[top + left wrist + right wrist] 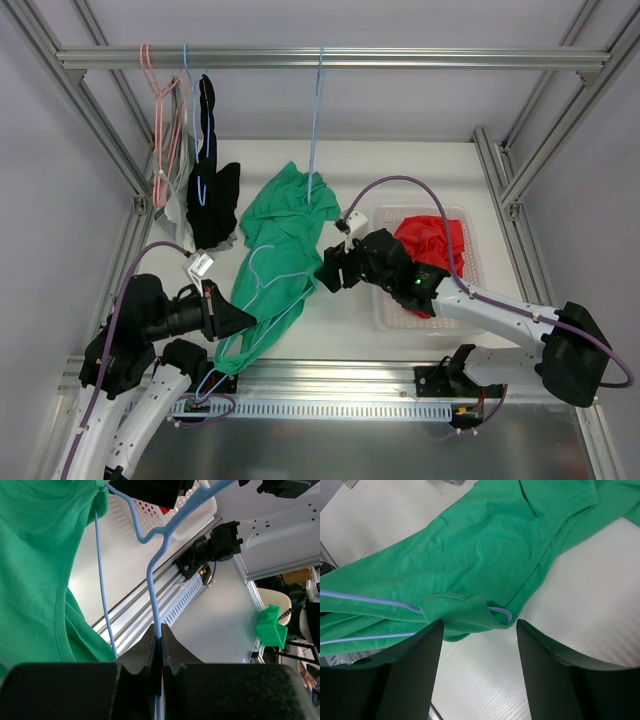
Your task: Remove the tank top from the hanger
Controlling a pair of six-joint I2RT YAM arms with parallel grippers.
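The left gripper is clenched on the blue hanger near its hook, pinning the wire at the near-left of the worktop. The green tank top is threaded on that hanger and sprawls across the middle of the worktop, between the two arms. The right gripper hovers over the garment's far shoulder with its jaws apart and nothing held; one strap wraps the hanger's rounded end directly below.

The step in hand appears to be catching that strap and slipping it off the end. It is likely done best by pinching cloth alone, just inboard of the wire's curve, so the jaws do not trap the hanger as well. The pull should then run outward, past the tip and away from the left gripper, which must hold firm as the anchor. A grip taken too high on the loose fabric risks stretching the top instead of freeing it.
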